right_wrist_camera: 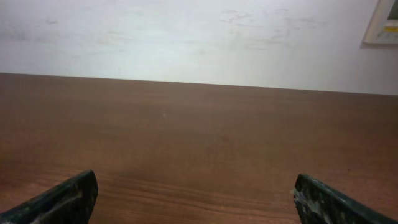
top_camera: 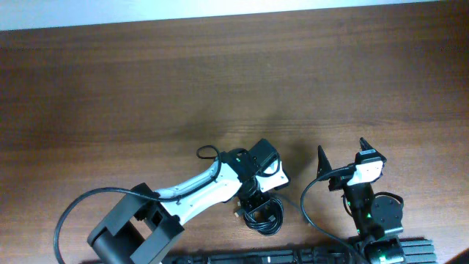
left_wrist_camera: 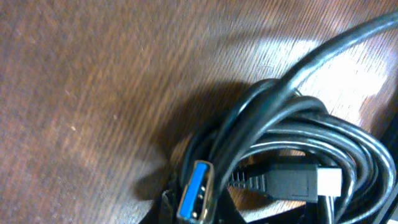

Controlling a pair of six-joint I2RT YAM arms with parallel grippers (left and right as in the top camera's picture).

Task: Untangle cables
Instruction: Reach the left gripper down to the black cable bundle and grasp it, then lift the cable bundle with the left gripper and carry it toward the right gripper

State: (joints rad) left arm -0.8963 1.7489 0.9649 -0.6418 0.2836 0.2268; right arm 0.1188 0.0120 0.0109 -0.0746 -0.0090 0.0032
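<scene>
Wooden table (top_camera: 220,73) fills the overhead frame. My right gripper (top_camera: 342,154) sits at lower right, fingers (right_wrist_camera: 68,199) spread wide apart with nothing between them, facing bare wood. My left gripper (top_camera: 255,192) points down at lower centre, right over the cables (top_camera: 265,215), a black coil near the bottom edge. Its fingers are nearly shut. Left wrist view, up close: looped cords, a blue-tongued plug (left_wrist_camera: 194,194) at lower centre, and a black plug (left_wrist_camera: 292,180) with a pale tip just right of it.

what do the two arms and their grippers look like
Left arm: white link between black housings, thick black wire looping off its base. Right arm: black with a white wrist block; right gripper has dark pointed fingers.
</scene>
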